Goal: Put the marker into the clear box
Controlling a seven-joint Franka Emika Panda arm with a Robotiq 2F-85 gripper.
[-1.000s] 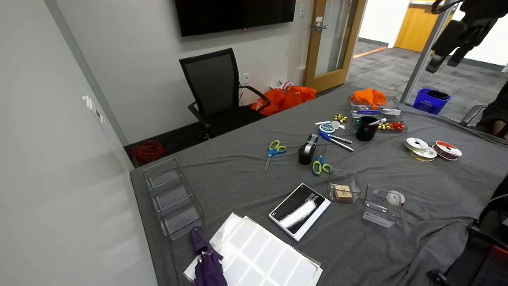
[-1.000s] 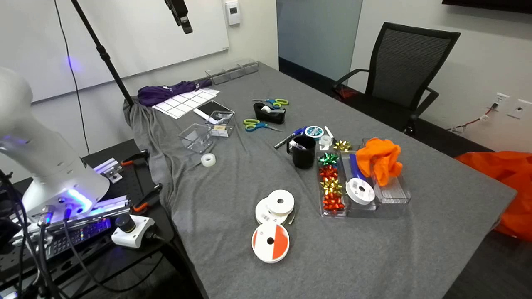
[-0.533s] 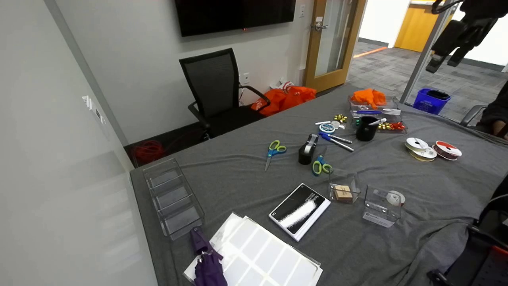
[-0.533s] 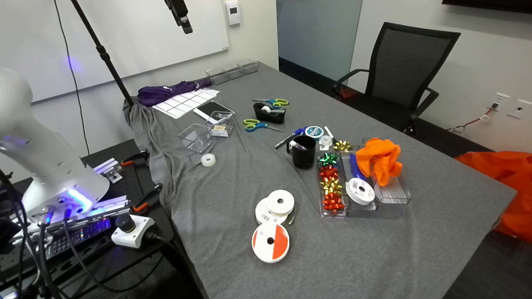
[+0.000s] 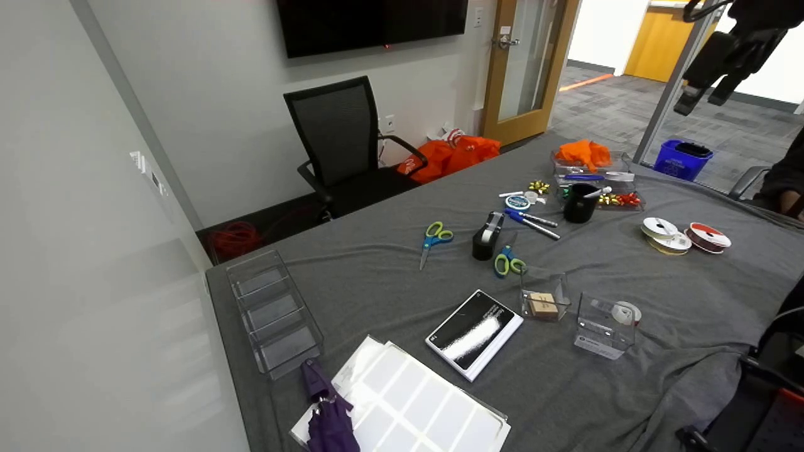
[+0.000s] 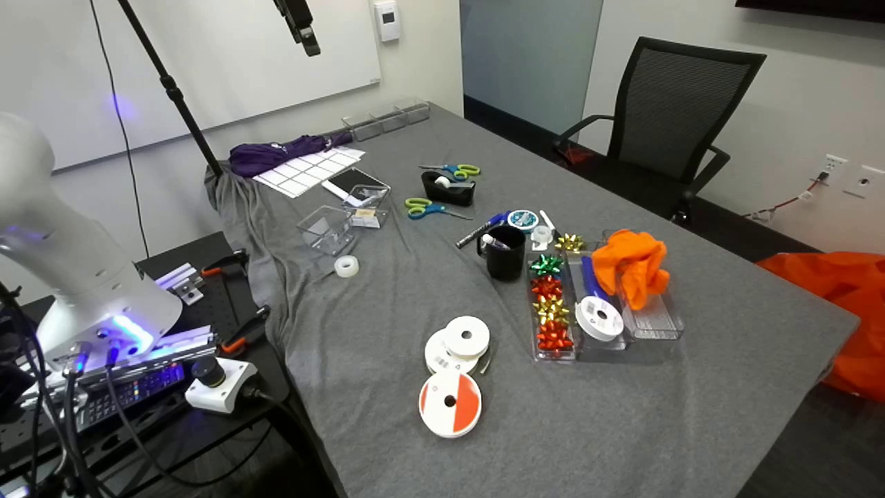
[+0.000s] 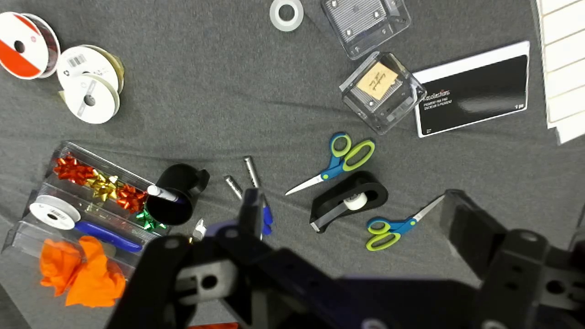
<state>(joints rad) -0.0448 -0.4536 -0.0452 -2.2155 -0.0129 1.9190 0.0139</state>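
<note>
Two silver markers with blue caps (image 5: pixel 541 230) lie side by side on the grey cloth; they also show in the wrist view (image 7: pixel 251 171). A white marker (image 7: pixel 162 193) leans in the black mug (image 7: pixel 170 211). A small clear box (image 5: pixel 597 345) stands near the robot side, also in the wrist view (image 7: pixel 386 32). A second clear box (image 7: pixel 392 107) beside it holds a tan block (image 7: pixel 377 81). Which box is meant I cannot tell. My gripper (image 7: pixel 352 196) is open and empty, high above the table; it also shows in an exterior view (image 5: pixel 702 103).
Scissors (image 5: pixel 434 240), a tape dispenser (image 5: pixel 487 236) and more scissors (image 5: pixel 507 260) lie mid-table. A black-and-white package (image 5: pixel 474 334) lies by the boxes. A long divided clear tray (image 5: pixel 274 314) stands at the far end. Ribbon spools (image 6: pixel 450 404) and bow-filled trays (image 6: pixel 551 304) stand opposite.
</note>
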